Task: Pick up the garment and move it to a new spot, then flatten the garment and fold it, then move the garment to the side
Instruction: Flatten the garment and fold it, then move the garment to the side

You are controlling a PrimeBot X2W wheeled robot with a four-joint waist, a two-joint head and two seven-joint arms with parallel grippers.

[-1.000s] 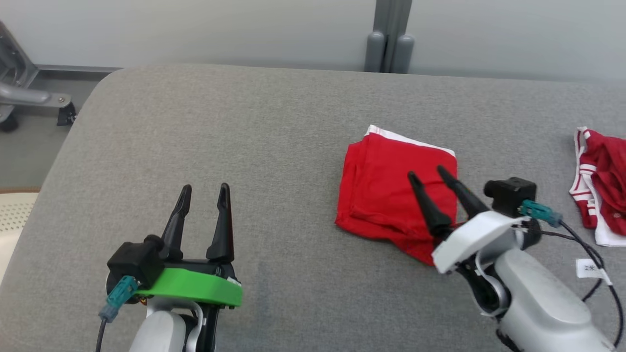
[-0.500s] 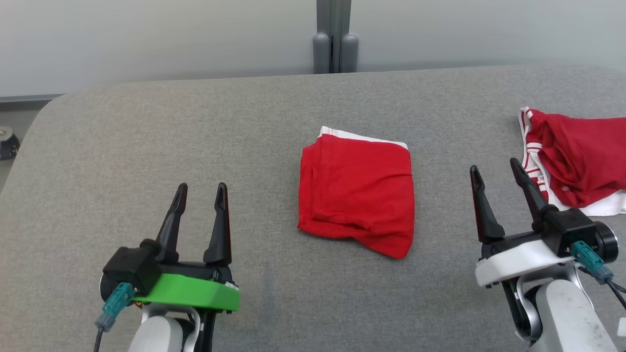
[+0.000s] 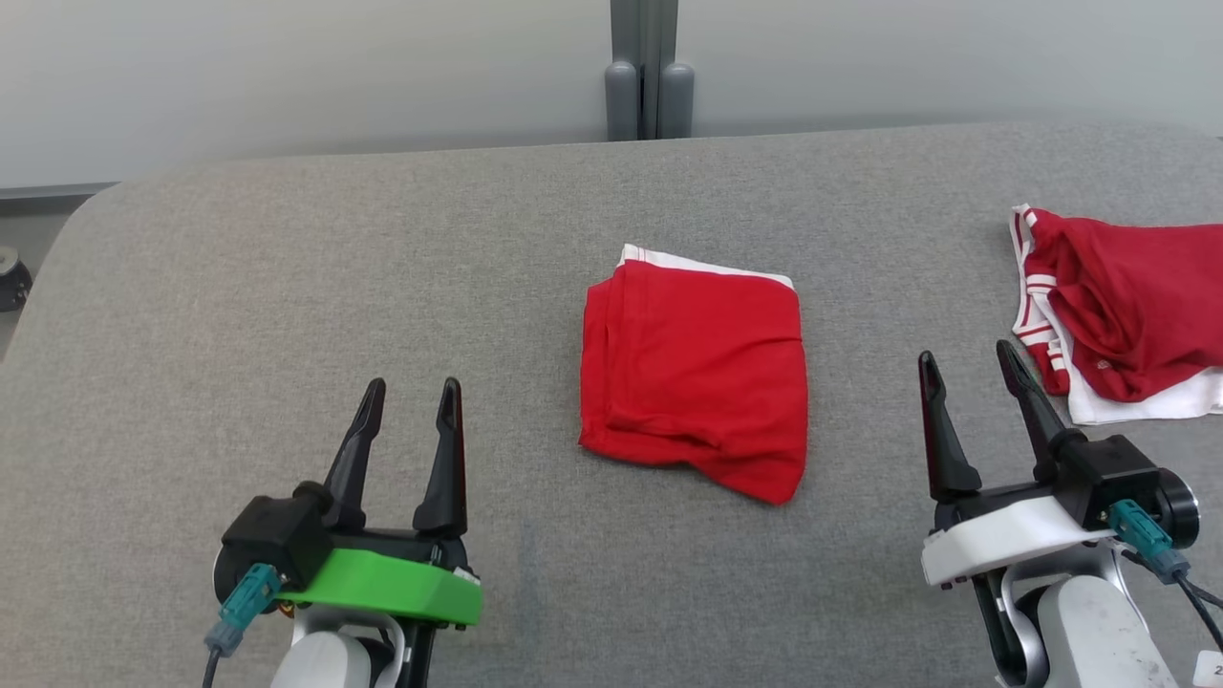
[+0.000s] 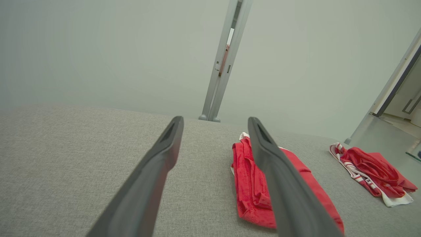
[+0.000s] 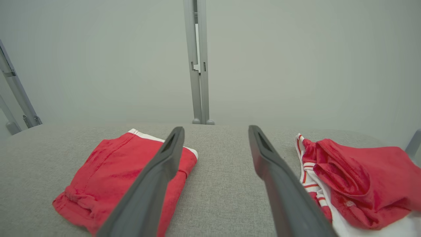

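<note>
Left gripper point(image 3: 413, 384) and right gripper point(image 3: 964, 351) are hovering, jaws apart; folded red fabric garment point(image 3: 697, 368) is likely awaiting sideways move: pinch all layers.

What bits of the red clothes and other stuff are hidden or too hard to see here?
Crumpled red-and-white garment: head view, its right side is cut off by the picture's edge.
Folded red garment: left wrist view, part of it is hidden behind a finger of the left gripper.
White tag: head view, bottom right corner, cut off by the edge, print too small to read.
</note>
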